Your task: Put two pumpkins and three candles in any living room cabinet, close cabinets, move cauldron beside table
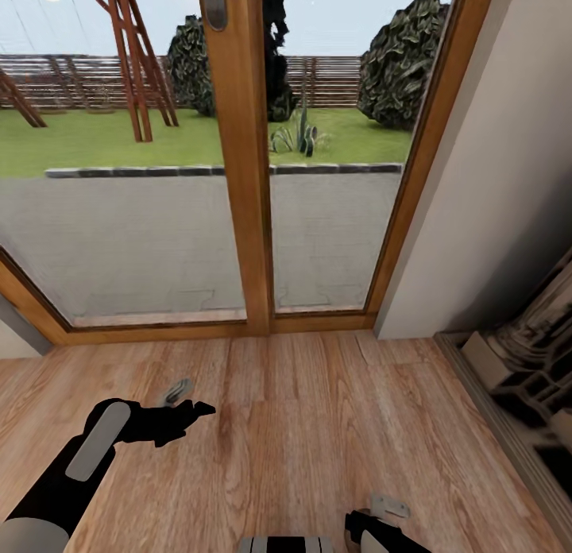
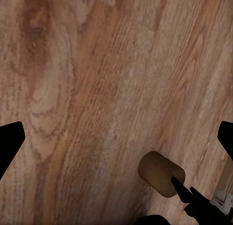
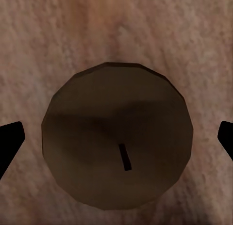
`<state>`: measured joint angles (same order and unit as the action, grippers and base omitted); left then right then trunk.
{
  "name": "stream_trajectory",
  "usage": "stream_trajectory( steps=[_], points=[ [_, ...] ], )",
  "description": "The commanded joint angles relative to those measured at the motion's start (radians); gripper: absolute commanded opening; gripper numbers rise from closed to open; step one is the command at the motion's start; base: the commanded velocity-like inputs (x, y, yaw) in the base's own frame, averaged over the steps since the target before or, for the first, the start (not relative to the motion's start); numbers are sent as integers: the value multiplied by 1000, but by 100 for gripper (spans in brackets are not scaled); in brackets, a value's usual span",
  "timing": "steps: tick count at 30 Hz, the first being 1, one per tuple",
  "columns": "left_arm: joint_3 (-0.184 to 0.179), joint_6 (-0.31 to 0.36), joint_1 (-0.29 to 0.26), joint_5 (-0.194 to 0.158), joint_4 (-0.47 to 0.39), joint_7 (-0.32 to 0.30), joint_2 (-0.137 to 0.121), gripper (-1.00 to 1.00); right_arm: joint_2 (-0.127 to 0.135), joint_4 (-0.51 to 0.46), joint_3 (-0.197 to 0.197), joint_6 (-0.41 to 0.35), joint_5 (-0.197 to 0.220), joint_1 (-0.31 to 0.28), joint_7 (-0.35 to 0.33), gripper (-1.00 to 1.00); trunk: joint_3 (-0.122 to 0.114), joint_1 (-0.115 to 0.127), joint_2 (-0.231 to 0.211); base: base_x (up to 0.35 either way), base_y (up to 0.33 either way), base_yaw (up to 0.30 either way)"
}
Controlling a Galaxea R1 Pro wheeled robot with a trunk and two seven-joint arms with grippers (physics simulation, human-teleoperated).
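Observation:
A stubby olive-brown candle (image 3: 116,135) stands upright on the wooden floor (image 1: 318,426), its round top and short dark wick facing the right wrist camera. My right gripper (image 3: 116,137) hovers straight above it, open, with one dark fingertip at each side of the view. In the head view the right gripper (image 1: 377,515) sits at the bottom edge and hides the candle. The left wrist view catches the same candle (image 2: 162,174) with the right gripper (image 2: 199,205) beside it. My left gripper (image 1: 191,402) hangs open over bare floor, holding nothing.
A glass patio door with a thick wooden frame (image 1: 246,219) stands straight ahead, with lawn and fence outside. A pale wall (image 1: 477,219) closes the right side. A pale carved structure with dark recesses (image 1: 532,362) lines the floor at the right edge.

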<state>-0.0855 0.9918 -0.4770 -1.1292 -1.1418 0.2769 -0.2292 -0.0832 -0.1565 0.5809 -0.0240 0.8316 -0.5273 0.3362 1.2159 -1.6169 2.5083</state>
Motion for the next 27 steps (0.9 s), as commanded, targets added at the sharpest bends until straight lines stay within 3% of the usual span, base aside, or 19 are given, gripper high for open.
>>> stream_trajectory(
  steps=[1,8,22,23,27],
  points=[
    [-2,1,-1,-11,-1,10,-1,100,0,-2,8,-2,6,0,6,100,1,0,0,0,0,0],
    [-2,0,-1,-10,-1,10,-1,100,0,-2,8,-2,6,0,6,100,12,-1,1,0,0,0],
    [-1,1,-1,-17,-2,9,-1,100,0,-2,9,-2,4,0,6,100,12,-1,1,0,0,0],
    [-1,1,-1,-28,-2,9,-3,100,0,-2,9,-2,4,0,6,100,12,-1,1,0,0,0],
    [-4,5,-1,-176,-2,7,-23,100,0,-2,9,-3,4,0,6,100,12,-1,1,0,0,0]
  ],
)
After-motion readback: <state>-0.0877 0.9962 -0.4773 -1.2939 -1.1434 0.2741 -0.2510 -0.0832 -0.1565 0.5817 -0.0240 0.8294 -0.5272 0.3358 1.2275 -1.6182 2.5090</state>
